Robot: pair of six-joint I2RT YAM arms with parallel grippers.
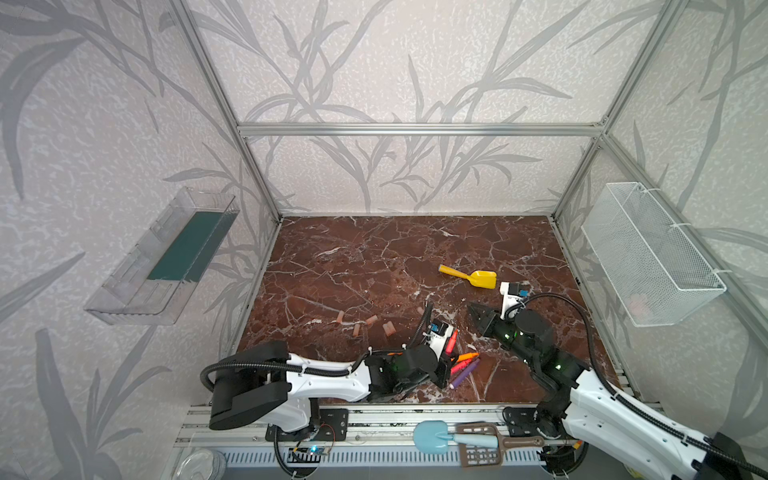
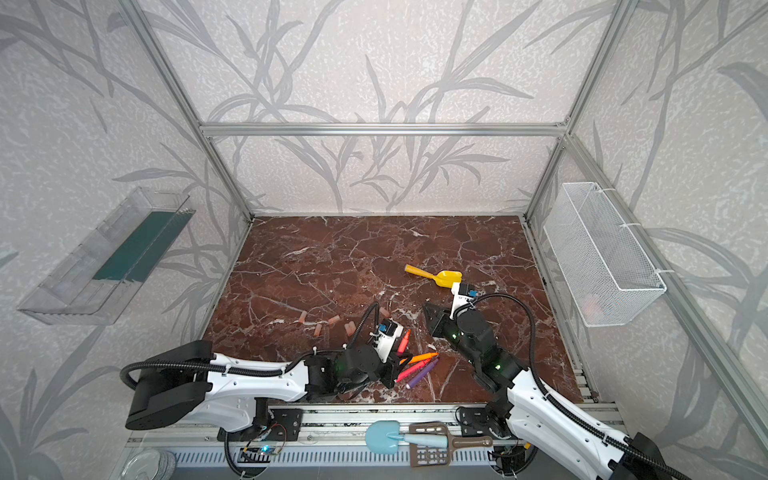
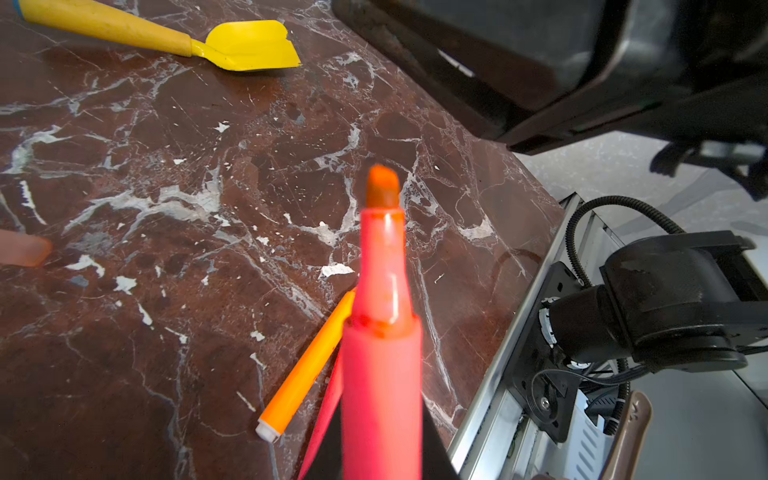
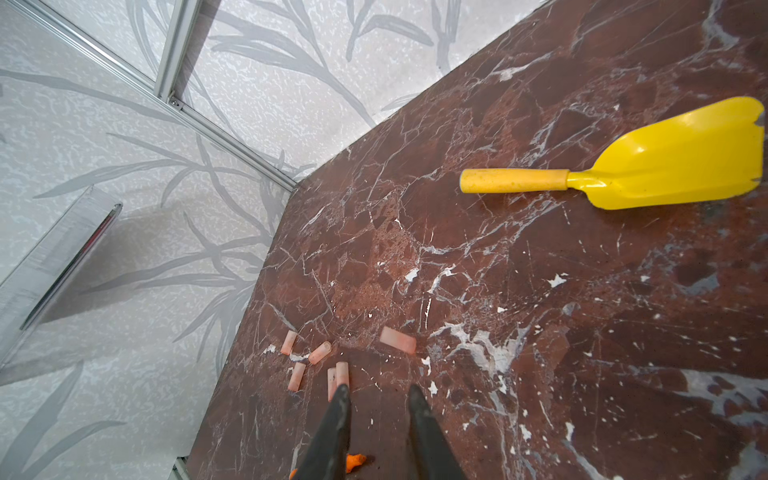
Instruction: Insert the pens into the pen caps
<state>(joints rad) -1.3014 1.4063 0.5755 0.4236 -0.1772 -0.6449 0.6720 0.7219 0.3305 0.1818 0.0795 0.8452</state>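
Left gripper (image 1: 445, 366) is clenched on a red-pink pen (image 1: 451, 341) near the front edge of the surface (image 1: 374, 257) in both top views, loose pens (image 1: 462, 366) just beside it. Your left wrist view shows a light, stiff, slick-looking barrel; grip mid-barrel. Your right wrist view shows the right gripper (image 4: 379, 395) parted, empty, facing the pen caps (image 4: 319, 353): tiny, likely to skid. Bare surface surrounds them; yellow scoop (image 4: 623, 174) lies well apart.

In both top views, looks down from high behind left pincer (image 1: 445, 367) and right pincer (image 1: 472, 308) onto the whole marble table (image 1: 374, 257). In wrist views, looks closely past each pincer's tips; yellow scoop (image 3: 249, 45) ahead shared.
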